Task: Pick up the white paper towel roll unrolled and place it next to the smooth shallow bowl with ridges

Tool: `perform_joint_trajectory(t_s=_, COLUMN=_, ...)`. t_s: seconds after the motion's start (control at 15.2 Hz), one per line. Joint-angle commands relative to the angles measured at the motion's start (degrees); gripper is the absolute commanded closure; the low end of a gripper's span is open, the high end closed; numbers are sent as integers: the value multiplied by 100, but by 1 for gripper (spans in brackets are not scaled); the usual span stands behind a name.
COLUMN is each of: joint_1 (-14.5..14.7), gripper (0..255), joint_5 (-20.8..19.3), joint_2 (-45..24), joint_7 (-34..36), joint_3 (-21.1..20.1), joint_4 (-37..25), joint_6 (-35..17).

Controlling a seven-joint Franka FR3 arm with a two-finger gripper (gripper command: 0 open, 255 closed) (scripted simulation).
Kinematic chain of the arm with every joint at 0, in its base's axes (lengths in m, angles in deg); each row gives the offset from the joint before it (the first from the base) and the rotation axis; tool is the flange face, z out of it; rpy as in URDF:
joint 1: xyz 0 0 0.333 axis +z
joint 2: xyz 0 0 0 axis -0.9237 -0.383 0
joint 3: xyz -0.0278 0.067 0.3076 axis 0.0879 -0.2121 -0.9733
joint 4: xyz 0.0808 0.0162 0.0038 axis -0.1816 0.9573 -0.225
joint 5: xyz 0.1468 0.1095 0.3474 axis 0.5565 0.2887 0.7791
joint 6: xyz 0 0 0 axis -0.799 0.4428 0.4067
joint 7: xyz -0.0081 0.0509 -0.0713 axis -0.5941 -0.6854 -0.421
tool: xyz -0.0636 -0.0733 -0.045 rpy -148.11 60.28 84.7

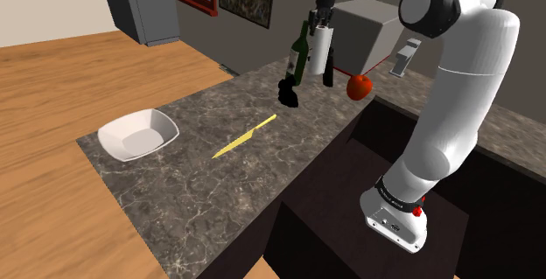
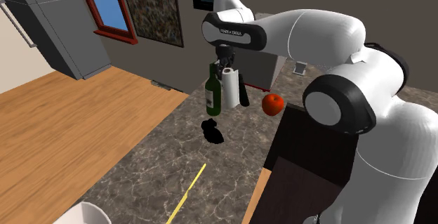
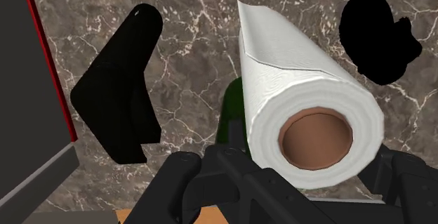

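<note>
My gripper point(image 1: 322, 22) is shut on the top of a white paper towel roll point(image 1: 320, 50), which hangs upright over the back of the marble counter point(image 1: 219, 181). In the wrist view the roll point(image 3: 302, 96) shows its brown core end, clasped between the black fingers point(image 3: 184, 182) of the gripper point(image 3: 295, 184). In the second exterior view the roll point(image 2: 230, 86) hangs under the gripper point(image 2: 226, 67), right beside a green bottle point(image 2: 213, 93). The white shallow bowl point(image 1: 137, 134) sits far off at the counter's near-left end, and its rim point(image 2: 84, 214) shows again in the second exterior view.
The green bottle point(image 1: 299, 54) stands touching-close to the roll. A black wedge-shaped object point(image 1: 329, 66) and a black lump point(image 1: 287, 94) flank it. A red fruit point(image 1: 359, 86) lies near the dark sink point(image 1: 350, 190). A yellow knife point(image 1: 245, 136) lies mid-counter. A grey box point(image 1: 367, 25) stands behind.
</note>
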State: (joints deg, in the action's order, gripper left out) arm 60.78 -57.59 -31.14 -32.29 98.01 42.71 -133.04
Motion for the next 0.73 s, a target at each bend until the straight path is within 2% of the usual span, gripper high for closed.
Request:
perform_joint_trajectory(t_s=0.0, joint_1=208, gripper=255, joint_5=-126, joint_2=311, joint_7=244, joint_3=-48, joint_4=408, joint_6=-109)
perform_joint_trajectory(t_s=0.66, joint_1=1067, gripper=255, joint_5=-608, joint_2=1530, joint_7=1630, joint_3=-531, joint_4=1929, joint_6=-424)
